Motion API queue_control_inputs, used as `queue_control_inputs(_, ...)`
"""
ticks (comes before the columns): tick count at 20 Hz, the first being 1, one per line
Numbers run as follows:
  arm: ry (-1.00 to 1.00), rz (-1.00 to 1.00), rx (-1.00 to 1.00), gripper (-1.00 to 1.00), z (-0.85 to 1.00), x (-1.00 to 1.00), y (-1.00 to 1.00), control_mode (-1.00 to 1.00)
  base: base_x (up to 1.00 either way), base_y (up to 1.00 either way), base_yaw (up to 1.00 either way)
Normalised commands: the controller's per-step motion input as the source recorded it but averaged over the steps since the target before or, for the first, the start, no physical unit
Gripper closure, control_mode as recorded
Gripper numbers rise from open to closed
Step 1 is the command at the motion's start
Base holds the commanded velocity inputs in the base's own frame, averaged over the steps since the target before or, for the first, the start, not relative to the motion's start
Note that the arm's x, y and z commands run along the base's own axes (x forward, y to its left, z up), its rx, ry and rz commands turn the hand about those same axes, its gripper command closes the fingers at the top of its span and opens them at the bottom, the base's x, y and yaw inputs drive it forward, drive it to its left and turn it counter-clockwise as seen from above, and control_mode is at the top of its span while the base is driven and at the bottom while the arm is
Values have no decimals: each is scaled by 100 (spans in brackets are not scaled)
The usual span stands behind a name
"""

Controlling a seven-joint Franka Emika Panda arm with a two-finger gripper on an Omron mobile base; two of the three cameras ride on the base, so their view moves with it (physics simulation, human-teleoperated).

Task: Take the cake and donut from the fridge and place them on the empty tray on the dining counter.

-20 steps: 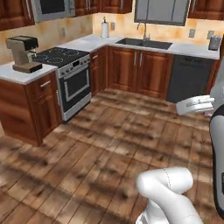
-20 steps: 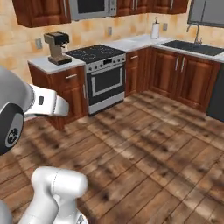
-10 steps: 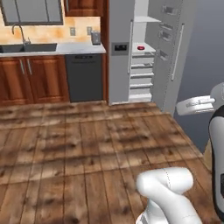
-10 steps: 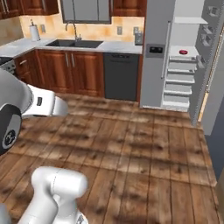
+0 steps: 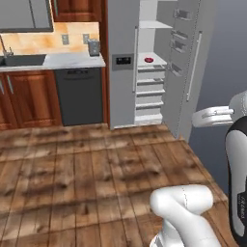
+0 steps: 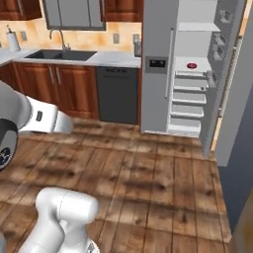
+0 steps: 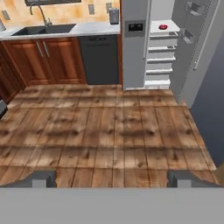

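Across the wooden floor (image 7: 109, 131) I face the fridge (image 5: 123, 72), right door swung open for reaching in. One donut (image 6: 191, 65) sits on an upper white shelf (image 6: 190, 69); I count no cake yet. My claw (image 7: 112, 178) stands wide, holding nothing.

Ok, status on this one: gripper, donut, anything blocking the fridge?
Gripper open, holding nothing. Donut on a shelf in the fridge, right door open. Bare wood floor between, nothing in the way.
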Motion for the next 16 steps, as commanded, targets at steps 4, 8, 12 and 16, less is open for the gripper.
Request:
queue_control_inputs(4,0,0,0,-100,0,0,0,100,100,-14,0)
queue_control_inputs(8,0,0,0,-100,0,0,0,100,100,-11,-3)
queue_control_inputs(12,0,0,0,-100,0,0,0,100,92,-1,-57)
queue_control_inputs(16,0,0,0,-100,0,0,0,100,77,31,-76)
